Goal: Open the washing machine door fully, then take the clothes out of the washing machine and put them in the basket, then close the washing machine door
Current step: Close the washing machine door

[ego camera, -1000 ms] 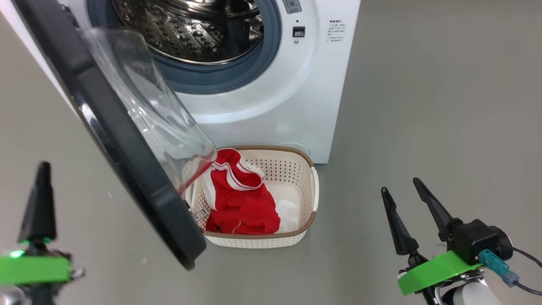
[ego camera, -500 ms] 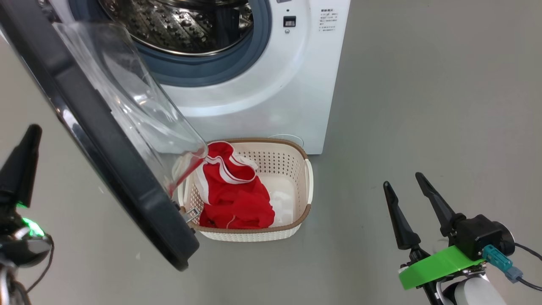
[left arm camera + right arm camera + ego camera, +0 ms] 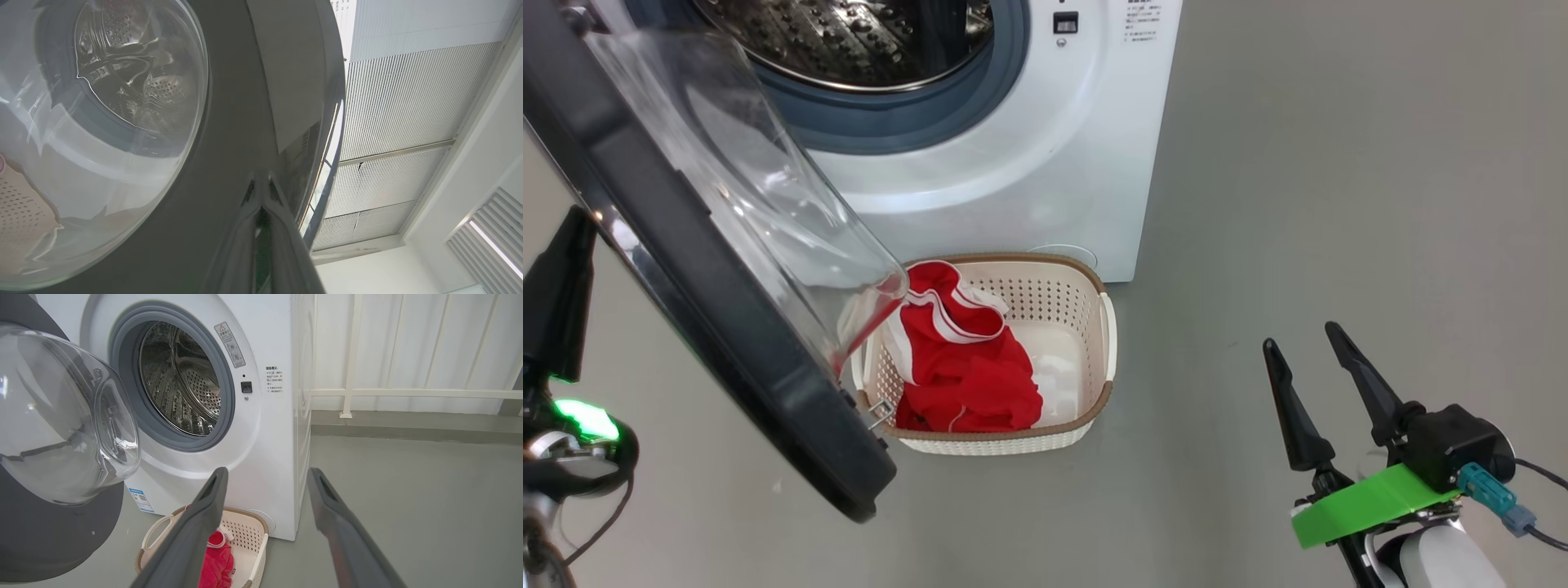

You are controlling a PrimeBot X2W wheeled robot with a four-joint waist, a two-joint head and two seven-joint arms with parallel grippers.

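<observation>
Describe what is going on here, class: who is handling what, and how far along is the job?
A two-armed robot is unloading a washing machine. The red clothes lie in the basket on the floor before it, and the visible part of the drum looks empty. The washing machine door stands open. The left gripper, fingers shut, sits at the door's outer black rim, seemingly placed to push it closed. The right gripper hangs open, holding nothing.

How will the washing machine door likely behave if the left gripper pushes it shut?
The washing machine door looks rigid, with a thick black rim, so it should swing as one piece. Its glossy rim may let the shut left gripper slide. The bulging glass bowl probably adds weight.
</observation>
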